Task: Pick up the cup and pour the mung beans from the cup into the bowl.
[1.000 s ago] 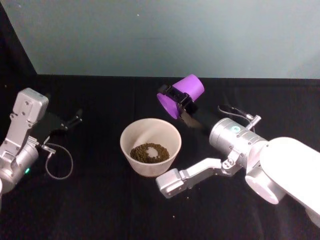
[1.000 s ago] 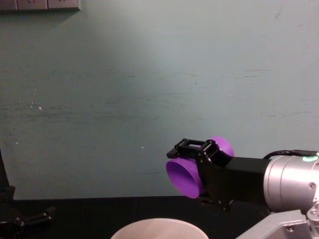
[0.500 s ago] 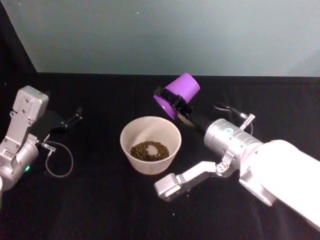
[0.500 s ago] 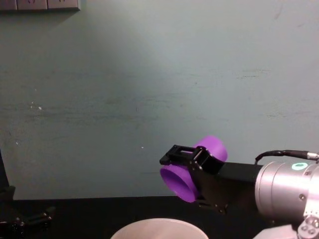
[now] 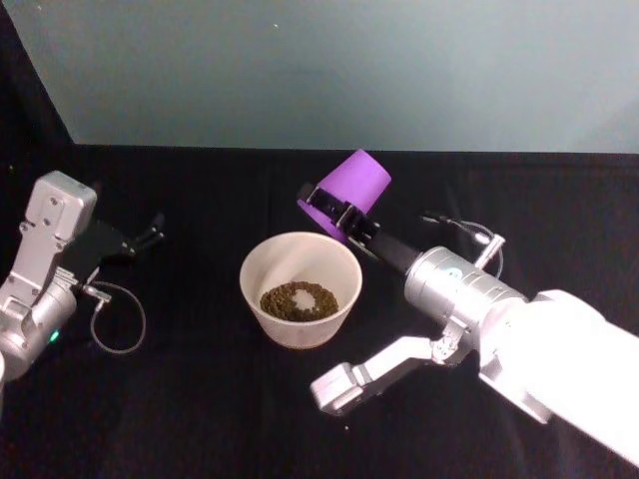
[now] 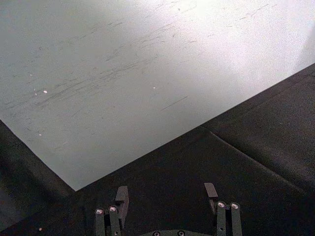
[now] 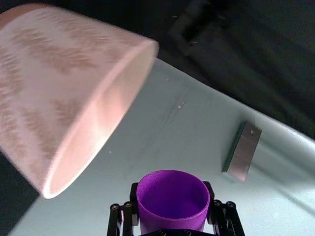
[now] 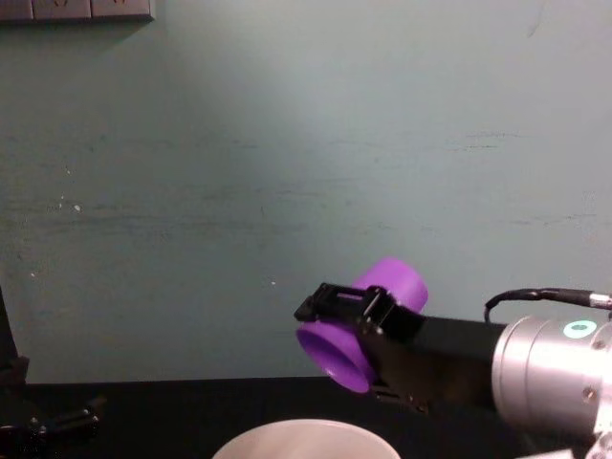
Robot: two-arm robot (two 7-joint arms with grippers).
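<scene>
Taking the bowl (image 5: 301, 287) as my landmark: well to its left my left gripper (image 5: 148, 237) sits parked low over the black table (image 5: 200, 399), fingers spread apart and holding nothing. A loop of thin cable (image 5: 118, 324) lies on the cloth beside that arm, clear of the bowl.

The bowl stands upright in the middle of the table with a mound of mung beans (image 5: 299, 301) in its bottom. Nothing stands between it and the cup.

Just behind the bowl's far right rim, raised off the table, my right gripper (image 5: 337, 212) is clamped across the purple cup (image 5: 348, 190), one black finger on each side. The cup is tipped over, mouth angled down toward the bowl and base up and away.

From the chest camera I see the cup (image 8: 361, 320) side-on against the pale wall (image 8: 287, 172), above the bowl's rim (image 8: 296, 438), which peeks up at the bottom edge; the beans are hidden there. My right wrist camera looks straight into the cup (image 7: 172, 199) and I see only bare purple inside, with the bowl (image 7: 74, 103) blurred beyond it. My left wrist camera shows my open fingertips (image 6: 121, 195) over dark cloth.
</scene>
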